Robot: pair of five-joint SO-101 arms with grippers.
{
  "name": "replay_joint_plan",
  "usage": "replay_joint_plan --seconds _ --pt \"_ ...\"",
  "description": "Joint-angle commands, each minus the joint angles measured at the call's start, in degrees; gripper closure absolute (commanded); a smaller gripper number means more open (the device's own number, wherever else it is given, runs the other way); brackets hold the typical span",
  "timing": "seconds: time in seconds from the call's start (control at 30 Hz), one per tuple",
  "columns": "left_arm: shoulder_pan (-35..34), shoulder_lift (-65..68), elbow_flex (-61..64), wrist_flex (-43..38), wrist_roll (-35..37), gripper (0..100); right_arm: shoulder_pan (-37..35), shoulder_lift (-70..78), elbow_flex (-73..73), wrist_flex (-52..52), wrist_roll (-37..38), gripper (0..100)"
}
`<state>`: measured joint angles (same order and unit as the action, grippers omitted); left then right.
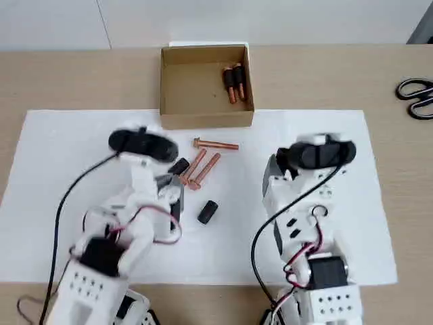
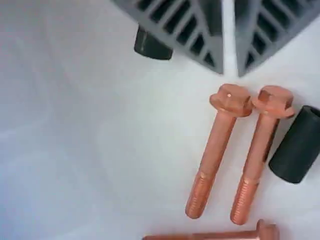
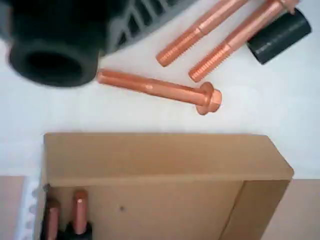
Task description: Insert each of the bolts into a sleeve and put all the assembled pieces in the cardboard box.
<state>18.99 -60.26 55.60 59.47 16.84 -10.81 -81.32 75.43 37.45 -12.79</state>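
Observation:
Three copper bolts lie on the white paper: two side by side (image 1: 199, 169) (image 2: 220, 150) and one crosswise (image 1: 215, 144) (image 3: 160, 89) near the cardboard box (image 1: 206, 120). One black sleeve (image 1: 179, 166) (image 2: 297, 145) rests against the pair, and another (image 1: 208, 212) (image 2: 150, 45) lies nearer the arms. My left gripper (image 1: 174, 196) (image 2: 229, 70) hovers shut and empty just short of the two bolt heads. My right gripper (image 1: 274, 172) is shut on a third black sleeve (image 3: 50, 55), held above the paper to the right of the bolts. Two assembled pieces (image 1: 233, 82) (image 3: 75, 220) lie in the box.
The white paper (image 1: 67, 149) covers the middle of the wooden table. Scissors (image 1: 416, 95) lie at the far right edge. The box wall (image 3: 160, 157) stands just beyond the crosswise bolt.

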Motion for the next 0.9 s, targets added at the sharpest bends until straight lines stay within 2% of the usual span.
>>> replay_joint_plan --seconds 0.0,0.1,0.23,0.37,0.5,0.77,0.87 --pt "-0.1 12.5 -15.0 2.0 0.4 99 0.4 -5.7 3.1 -2.3 0.6 99.4" --pt "-0.1 22.0 -25.1 1.8 2.3 99 3.3 -9.0 6.0 -2.5 3.1 99.4" --pt "0.1 34.1 -36.8 -1.1 12.0 99 8.8 -13.3 11.4 -2.5 5.5 99.4" --pt "0.2 44.9 -45.7 -1.3 23.2 99 11.5 -18.4 16.4 -2.2 5.9 99.4" --pt "0.1 54.1 -52.8 -1.3 33.8 99 11.8 -22.6 21.2 -1.9 5.9 99.4" --pt "-0.9 71.0 -61.8 -1.1 53.3 99 11.7 -22.5 21.0 6.3 5.5 99.4" --pt "-1.3 76.5 -64.2 -0.4 55.4 99 11.8 -22.5 21.0 6.7 5.5 99.4"
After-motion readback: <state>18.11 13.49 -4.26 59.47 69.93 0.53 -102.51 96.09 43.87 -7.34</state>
